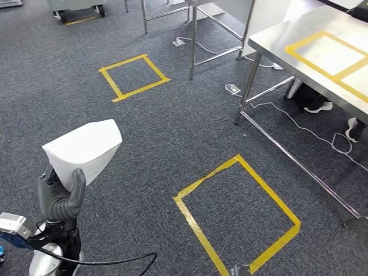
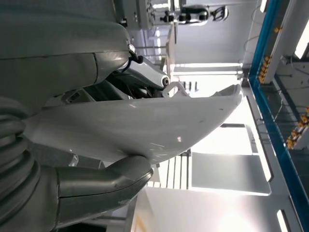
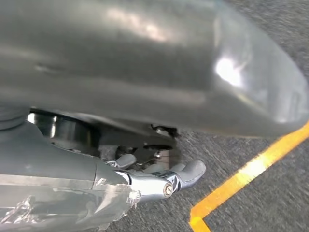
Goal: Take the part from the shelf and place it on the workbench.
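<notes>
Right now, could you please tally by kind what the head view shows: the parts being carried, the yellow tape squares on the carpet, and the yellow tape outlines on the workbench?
White part, held by the left hand: 1
Yellow tape squares on the carpet: 2
Yellow tape outline on the workbench, at: 1
Total: 4

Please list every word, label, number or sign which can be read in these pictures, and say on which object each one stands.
There is no readable text.
The white part in the left hand is plain.
The workbench and the carpet carry only yellow tape squares, no writing.
</notes>
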`<state>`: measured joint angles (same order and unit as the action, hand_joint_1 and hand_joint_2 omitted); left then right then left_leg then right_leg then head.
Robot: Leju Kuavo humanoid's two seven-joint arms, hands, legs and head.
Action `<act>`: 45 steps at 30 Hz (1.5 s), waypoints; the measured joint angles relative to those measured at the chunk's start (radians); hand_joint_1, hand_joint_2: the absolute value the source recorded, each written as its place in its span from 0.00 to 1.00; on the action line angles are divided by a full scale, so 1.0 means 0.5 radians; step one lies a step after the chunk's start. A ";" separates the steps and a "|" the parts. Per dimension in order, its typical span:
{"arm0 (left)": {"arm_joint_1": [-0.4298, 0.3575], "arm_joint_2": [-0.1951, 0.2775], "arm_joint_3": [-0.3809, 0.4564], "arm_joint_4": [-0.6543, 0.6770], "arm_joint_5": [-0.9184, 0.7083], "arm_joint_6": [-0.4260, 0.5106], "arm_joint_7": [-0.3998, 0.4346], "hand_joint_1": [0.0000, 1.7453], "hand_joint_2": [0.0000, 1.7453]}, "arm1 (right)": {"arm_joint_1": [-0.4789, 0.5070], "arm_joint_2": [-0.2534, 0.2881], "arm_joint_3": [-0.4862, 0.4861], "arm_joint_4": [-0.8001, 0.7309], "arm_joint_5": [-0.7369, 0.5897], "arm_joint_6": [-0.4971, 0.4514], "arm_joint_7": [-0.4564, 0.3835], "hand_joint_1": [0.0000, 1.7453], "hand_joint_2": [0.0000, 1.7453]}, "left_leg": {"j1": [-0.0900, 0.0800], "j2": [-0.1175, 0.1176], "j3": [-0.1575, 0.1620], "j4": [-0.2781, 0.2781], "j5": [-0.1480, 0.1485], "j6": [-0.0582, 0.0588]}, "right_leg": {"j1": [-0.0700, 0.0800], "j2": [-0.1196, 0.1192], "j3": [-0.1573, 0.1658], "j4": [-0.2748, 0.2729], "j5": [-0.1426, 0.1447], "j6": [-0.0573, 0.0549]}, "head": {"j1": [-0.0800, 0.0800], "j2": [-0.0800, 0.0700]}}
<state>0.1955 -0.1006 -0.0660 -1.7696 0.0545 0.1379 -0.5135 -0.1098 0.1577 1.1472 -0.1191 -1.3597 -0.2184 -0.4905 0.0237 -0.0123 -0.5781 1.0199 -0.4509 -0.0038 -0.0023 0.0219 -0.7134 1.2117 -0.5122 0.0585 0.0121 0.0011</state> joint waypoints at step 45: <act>0.017 0.044 0.053 -0.043 0.044 -0.184 -0.056 1.00 1.00 | 0.037 -0.013 0.019 0.012 0.000 -0.011 0.148 0.00 0.00 | 0.000 0.020 -0.050 0.202 -0.132 -0.112 | 0.006 -0.029 0.361 -0.375 0.045 -0.124 | -0.015 0.000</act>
<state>0.2041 -0.0784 -0.0393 -1.7908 0.0765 0.0461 -0.5413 -0.0915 0.1512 1.1564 -0.1130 -1.3595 -0.2239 -0.4166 0.0238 -0.0023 -0.6032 1.1208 -0.5168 -0.0598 0.0006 0.0074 -0.5327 1.0243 -0.4899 -0.0037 0.0044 0.0011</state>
